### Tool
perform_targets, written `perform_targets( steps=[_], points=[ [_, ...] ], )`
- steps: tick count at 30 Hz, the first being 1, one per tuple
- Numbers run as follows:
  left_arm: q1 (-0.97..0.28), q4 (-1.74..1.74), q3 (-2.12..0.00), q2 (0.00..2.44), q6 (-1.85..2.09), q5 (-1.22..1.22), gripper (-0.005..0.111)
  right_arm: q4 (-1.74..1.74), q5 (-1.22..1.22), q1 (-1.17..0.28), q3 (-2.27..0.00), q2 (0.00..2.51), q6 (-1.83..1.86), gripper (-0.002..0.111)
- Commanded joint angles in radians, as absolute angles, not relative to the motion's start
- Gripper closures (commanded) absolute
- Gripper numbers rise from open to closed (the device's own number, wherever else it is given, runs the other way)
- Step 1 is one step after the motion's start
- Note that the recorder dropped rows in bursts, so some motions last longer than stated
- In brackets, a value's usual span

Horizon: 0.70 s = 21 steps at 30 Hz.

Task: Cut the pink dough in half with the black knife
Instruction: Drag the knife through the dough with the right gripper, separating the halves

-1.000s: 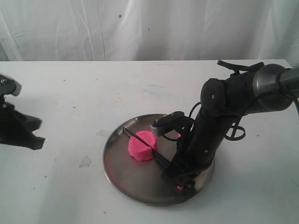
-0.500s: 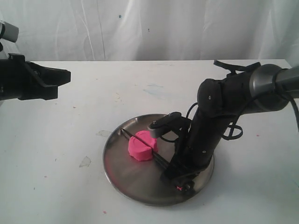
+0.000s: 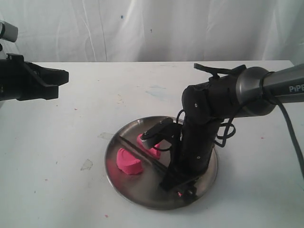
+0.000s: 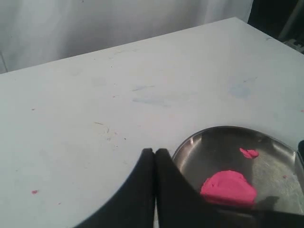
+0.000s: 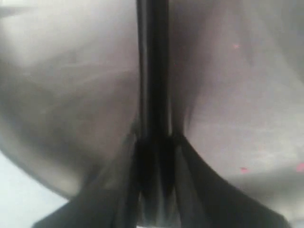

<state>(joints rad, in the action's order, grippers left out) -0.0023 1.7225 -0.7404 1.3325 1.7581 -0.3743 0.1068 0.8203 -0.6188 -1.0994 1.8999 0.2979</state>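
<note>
Right gripper (image 3: 178,183) down low over the lower right part of the steel plate (image 3: 142,194), fingers pinched on the handle of the black knife (image 3: 142,154). In the right wrist view, fingers (image 5: 187,156) clamped either side of the dark handle, knife (image 5: 153,66) running straight away across the blurred plate (image 5: 71,95).

Blade lying flat on the plate, stretching from the gripper toward the upper left rim, between two pieces of pink dough. Larger half (image 3: 128,161) left of the blade, lower left of plate centre; smaller piece (image 3: 148,141) right of the blade, partly hidden behind the wrist camera. Both pieces apart from each other, blade in the gap.

Left gripper (image 3: 57,78) at the far left edge of the frame, raised above the white table (image 3: 71,128), well apart from the plate, fingers pressed together. Left wrist view: closed fingers (image 4: 154,185) at the bottom centre, plate (image 4: 204,147) at the lower right with dough (image 4: 229,186) and a small pink scrap (image 4: 249,153) on it.
</note>
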Motion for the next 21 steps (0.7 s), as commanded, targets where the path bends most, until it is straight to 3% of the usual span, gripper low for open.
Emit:
perform_targets(
  steps=[1, 21],
  points=[
    [-0.002, 1.744, -0.745, 1.326, 1.749, -0.387, 0.107, -0.12, 0.832, -0.618, -1.098, 1.904, 0.075, 0.108],
    [-0.002, 1.744, -0.745, 1.326, 1.749, -0.388, 0.107, -0.058, 0.829, -0.618, -1.098, 1.904, 0.094, 0.108]
  ],
)
